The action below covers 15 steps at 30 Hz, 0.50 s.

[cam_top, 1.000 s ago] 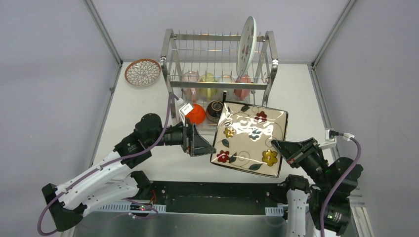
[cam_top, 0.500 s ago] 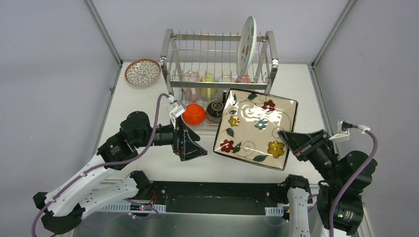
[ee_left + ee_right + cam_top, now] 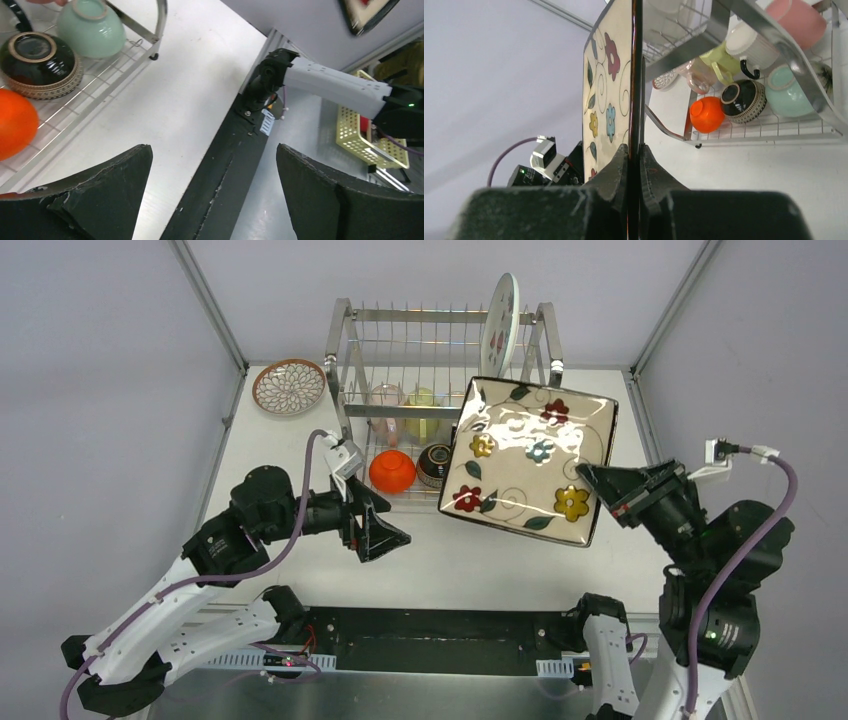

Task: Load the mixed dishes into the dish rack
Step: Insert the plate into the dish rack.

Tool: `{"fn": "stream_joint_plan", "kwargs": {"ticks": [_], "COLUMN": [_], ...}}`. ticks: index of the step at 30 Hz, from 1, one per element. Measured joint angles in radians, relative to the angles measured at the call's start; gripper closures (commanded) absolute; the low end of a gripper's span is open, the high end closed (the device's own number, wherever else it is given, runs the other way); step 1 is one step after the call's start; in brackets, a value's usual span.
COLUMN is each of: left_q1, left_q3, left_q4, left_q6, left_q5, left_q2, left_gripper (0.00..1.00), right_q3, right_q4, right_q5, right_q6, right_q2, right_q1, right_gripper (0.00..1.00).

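Jaws of our left gripper (image 3: 386, 527) gape wide and empty, and since a second ago that arm has shifted slightly to the left, well clear of the square floral plate (image 3: 527, 458). Our right gripper (image 3: 598, 492) stays clamped on the plate's right edge and has carried it farther away and rightward. From above, it now overlaps the right front of the dish rack (image 3: 440, 315), whose upper tier holds the white strawberry plate (image 3: 503, 325) upright.

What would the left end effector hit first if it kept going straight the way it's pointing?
The left end effector would probably meet the right arm first, though depth is unclear.
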Motion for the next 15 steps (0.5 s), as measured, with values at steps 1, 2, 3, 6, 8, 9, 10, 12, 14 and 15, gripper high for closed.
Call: {"fn": "stream_joint_plan", "kwargs": {"ticks": [1,2,3,6,8,9,10,12,14,15], "left_q1": [0.0,0.0,0.0,0.0,0.0,0.0,0.0,0.0,0.0,0.0], "left_q3": [0.0,0.0,0.0,0.0,0.0,0.0,0.0,0.002,0.004,0.004], "left_q4": [-0.005,-0.01,-0.014,-0.029,-0.042,-0.051,-0.058,-0.073,-0.082,-0.084], "left_q6": [0.009,0.014,0.019,0.034,0.04,0.045,0.05,0.058,0.062,0.064], "left_q5": [-0.016,-0.031,-0.042,-0.077,-0.104,-0.122,-0.14,-0.178,-0.22,-0.238], "left_q2": [0.0,0.0,0.0,0.0,0.0,0.0,0.001,0.002,0.002,0.002], "left_gripper": [0.01,0.01,0.01,0.01,0.01,0.01,0.01,0.01,0.01,0.01], "right_q3": [0.011,0.026,0.046,0.102,0.139,0.158,0.174,0.201,0.232,0.247], "right_q4": [0.012,0.027,0.04,0.068,0.094,0.105,0.114,0.129,0.142,0.146], "right_q5": [-0.002,-0.004,-0.006,-0.011,-0.015,-0.016,-0.016,-0.019,-0.024,-0.025], "right_q6": [0.001,0.003,0.003,0.003,0.005,0.005,0.005,0.006,0.006,0.006], "right_q2": [0.02,0.042,0.072,0.146,0.193,0.214,0.233,0.262,0.295,0.309], "right_q1": [0.0,0.0,0.0,0.002,0.006,0.008,0.01,0.011,0.013,0.013], "right_gripper": [1.0,1.0,1.0,1.0,1.0,1.0,1.0,1.0,1.0,1.0]}}
